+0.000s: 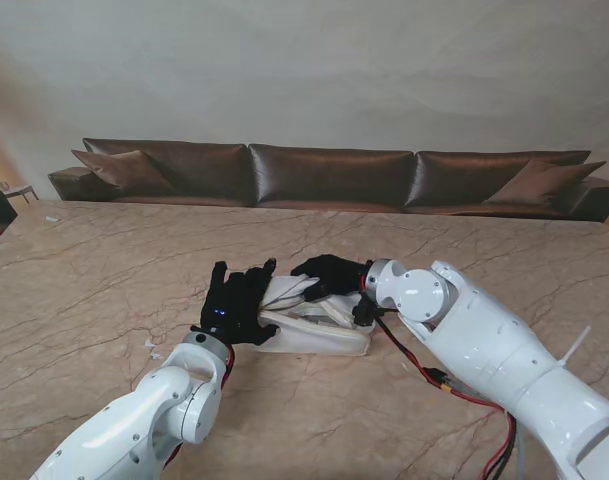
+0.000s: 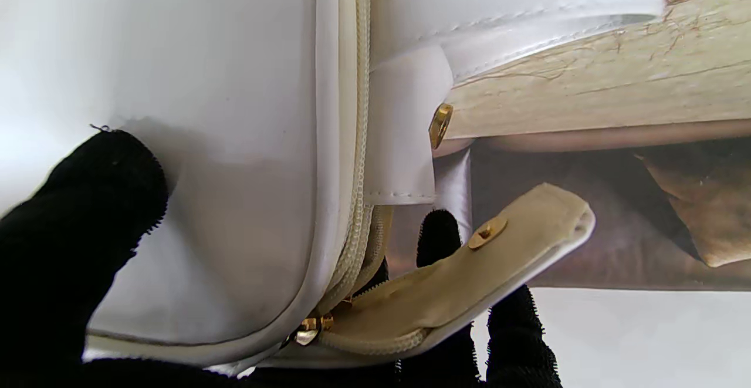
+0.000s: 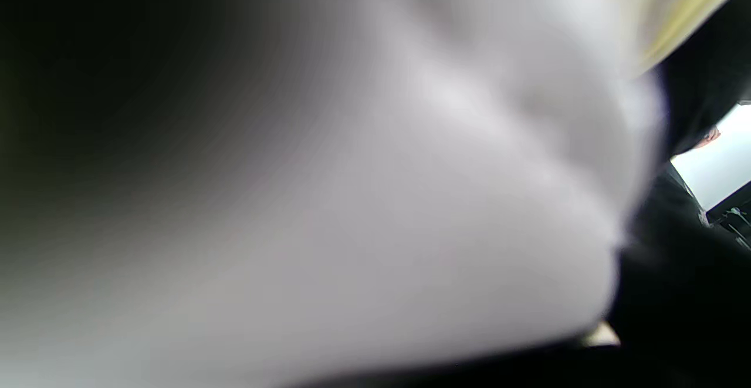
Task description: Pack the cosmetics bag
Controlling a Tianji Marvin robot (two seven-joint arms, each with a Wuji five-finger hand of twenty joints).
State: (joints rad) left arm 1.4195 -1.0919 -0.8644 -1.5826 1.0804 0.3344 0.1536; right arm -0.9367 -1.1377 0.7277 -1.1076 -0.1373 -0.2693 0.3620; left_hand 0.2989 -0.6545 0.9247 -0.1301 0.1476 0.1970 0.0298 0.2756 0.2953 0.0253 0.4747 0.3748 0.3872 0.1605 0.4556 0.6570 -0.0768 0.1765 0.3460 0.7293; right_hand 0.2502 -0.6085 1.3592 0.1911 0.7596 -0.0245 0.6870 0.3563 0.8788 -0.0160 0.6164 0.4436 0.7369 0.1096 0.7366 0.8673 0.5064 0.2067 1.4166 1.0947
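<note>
A: Where's the bag?
B: I see the glossy white cosmetics bag (image 1: 319, 325) mid marble tabletop (image 1: 104, 290). Left robot hand (image 1: 236, 303) spreads open around its end; right robot hand (image 1: 331, 275) clutches its top. Ivory zipper (image 2: 358, 141), brass snaps.

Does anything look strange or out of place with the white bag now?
The cosmetics bag lies crumpled between the left hand and right hand. Its snap tab hangs unfastened, apart from the stud. The right wrist view is blurred white, too close to read.

High stand view; both wrist views tight on bag (image 1: 319, 325).
</note>
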